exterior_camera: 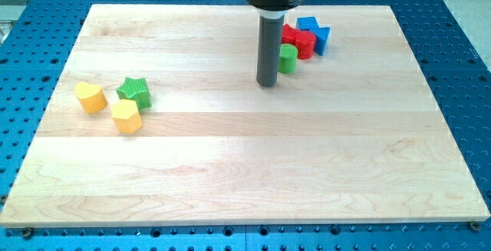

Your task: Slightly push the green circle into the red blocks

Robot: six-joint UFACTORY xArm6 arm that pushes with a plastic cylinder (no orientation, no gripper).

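Observation:
The green circle [288,58] sits near the view's top, right of centre, touching the red blocks [300,41] just above and to its right. Part of one red block is hidden behind my rod. My tip [267,84] rests on the board just left of and slightly below the green circle, very close to it or touching it.
Blue blocks [314,30] sit right behind the red ones. At the view's left are a green star [134,91], a yellow heart-like block [90,97] and a yellow hexagon-like block [126,116]. The wooden board [245,174] lies on a blue perforated table [460,36].

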